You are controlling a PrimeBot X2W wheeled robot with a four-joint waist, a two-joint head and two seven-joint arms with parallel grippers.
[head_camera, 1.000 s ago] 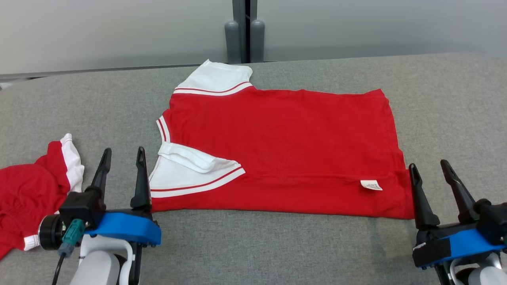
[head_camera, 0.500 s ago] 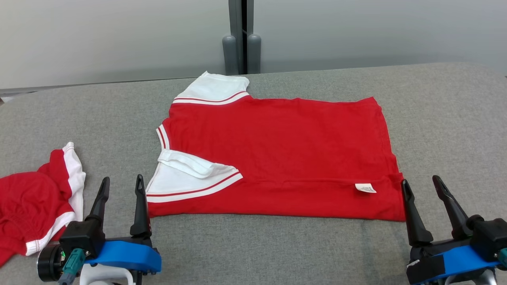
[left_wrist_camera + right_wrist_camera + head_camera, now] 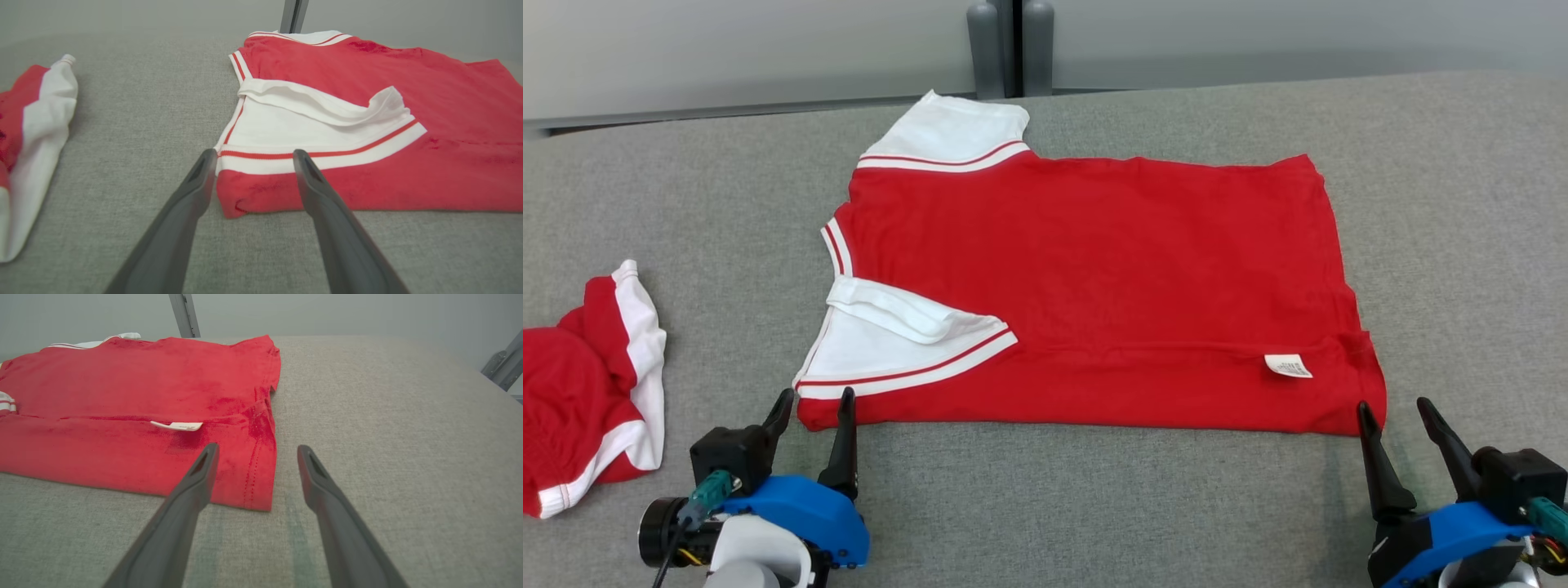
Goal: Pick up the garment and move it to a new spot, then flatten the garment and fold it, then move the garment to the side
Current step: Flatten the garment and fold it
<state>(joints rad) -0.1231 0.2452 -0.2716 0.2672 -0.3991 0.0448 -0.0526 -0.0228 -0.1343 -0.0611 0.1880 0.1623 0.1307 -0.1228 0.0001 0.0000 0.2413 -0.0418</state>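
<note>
The left gripper (image 3: pixel 817 394) is closest, with its two dark fingers wide apart and nothing held. The near left corner of the flat red shirt with white sleeves (image 3: pixel 1094 269) lies between its fingertips, as the left wrist view shows. I cannot tell if they touch the cloth.

The right gripper (image 3: pixel 1392 404) is also wide open and empty. The shirt's near right corner sits between its fingers in the right wrist view.

A small white label (image 3: pixel 1288 365) lies on the shirt just beyond the right gripper. Its print is too small to read.

The shirt is spread out in the middle of the soft grey cloth table (image 3: pixel 1094 506). One white sleeve is folded over its front by the left gripper. The other sleeve pokes out at the far edge.

A crumpled red and white garment (image 3: pixel 580 392) lies off to the left, well apart from the shirt.

Behind the table is a pale grey wall (image 3: pixel 727 49) with two grey posts (image 3: pixel 1001 41).
</note>
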